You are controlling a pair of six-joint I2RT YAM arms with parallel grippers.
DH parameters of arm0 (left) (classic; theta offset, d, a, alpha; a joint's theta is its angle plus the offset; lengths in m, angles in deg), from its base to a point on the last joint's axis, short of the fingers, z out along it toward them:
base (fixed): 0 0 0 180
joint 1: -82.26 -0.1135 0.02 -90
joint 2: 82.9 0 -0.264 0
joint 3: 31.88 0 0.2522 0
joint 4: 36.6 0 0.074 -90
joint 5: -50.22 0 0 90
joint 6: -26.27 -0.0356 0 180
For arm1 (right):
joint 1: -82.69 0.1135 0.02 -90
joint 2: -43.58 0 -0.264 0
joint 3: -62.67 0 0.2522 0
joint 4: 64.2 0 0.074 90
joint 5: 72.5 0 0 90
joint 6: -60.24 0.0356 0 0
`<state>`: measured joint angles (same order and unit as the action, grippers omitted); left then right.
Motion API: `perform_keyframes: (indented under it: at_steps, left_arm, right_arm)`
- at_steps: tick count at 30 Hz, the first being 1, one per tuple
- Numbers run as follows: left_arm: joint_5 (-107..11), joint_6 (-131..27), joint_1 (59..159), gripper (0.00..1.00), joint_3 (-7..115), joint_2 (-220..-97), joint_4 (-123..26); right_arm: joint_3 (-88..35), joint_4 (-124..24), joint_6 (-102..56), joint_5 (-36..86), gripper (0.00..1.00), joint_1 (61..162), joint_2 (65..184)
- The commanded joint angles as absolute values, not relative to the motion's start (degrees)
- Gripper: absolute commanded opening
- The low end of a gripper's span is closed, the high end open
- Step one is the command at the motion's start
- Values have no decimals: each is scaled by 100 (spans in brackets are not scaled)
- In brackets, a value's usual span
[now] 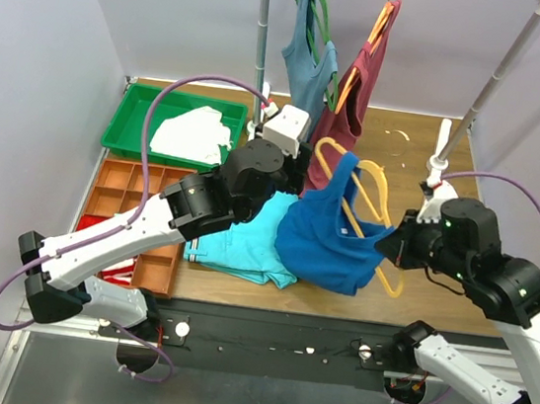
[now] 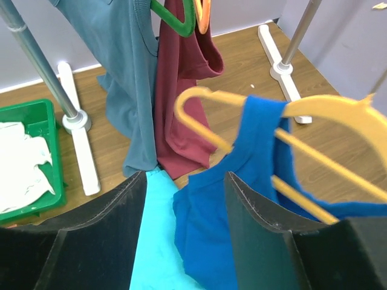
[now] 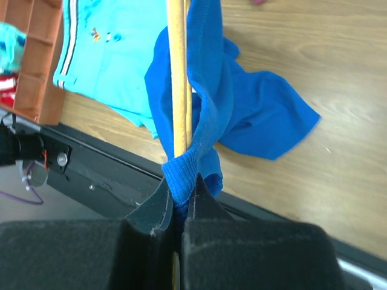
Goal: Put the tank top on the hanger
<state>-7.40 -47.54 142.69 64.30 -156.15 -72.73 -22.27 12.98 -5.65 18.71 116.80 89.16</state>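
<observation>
- A green tray (image 1: 130,116) holding white cloth (image 1: 194,135) sits at the back left of the tabletop (image 1: 412,146). An orange divided tray (image 1: 118,187) lies in front of it.
- The left claw (image 2: 184,235) hangs with its fingers apart and nothing between them. It sits over the place where a folded turquoise garment (image 1: 245,244) meets blue cloth, near the looped end of the hanger.
- Behind it, a grey-blue top (image 1: 304,57) and a maroon top (image 1: 354,94) hang side by side from the rack.
- The tank top (image 1: 324,244) hangs mostly in the air just right of the turquoise garment, its edge overlapping it. One strap is threaded over an arm of the hanger (image 1: 379,189).
- The hanger is tilted, with one end lifted toward the right arm.
- The right claw (image 3: 179,196) is clamped tight on the tank top's ribbed edge, at the spot where that edge wraps the hanger's bar. The bar runs straight out from between the fingers.
</observation>
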Motion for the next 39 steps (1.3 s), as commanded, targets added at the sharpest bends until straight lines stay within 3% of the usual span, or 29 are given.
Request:
perform_keyframes:
  at_steps: [1, 7, 19, 25, 33, 39]
  left_arm:
    - [-735, -4633, 14238, 61, 6389, -15339, -7250]
    - [-1183, -4317, 14238, 58, 6336, -15128, -7470]
    - [-1412, -4290, 14238, 57, 6459, -15005, -7988]
    - [-1429, -4360, 14238, 56, 6503, -14838, -8252]
    - [-1658, -4325, 14238, 57, 6073, -14320, -8358]
    - [-1745, -4378, 14247, 57, 5844, -14152, -8419]
  right_arm:
    - [-2912, 2145, 72, 872, 1, 11662, 8612]
    - [-3756, 2734, 556, -147, 1, 11662, 8717]
    - [-4785, 1733, -40, -1757, 1, 11670, 10948]
    - [-5928, 1662, -524, -1749, 1, 11592, 12011]
    - [-5613, 1030, -1130, -318, 1, 10195, 12154]
    - [-5691, 608, -1394, -70, 1, 9904, 12223]
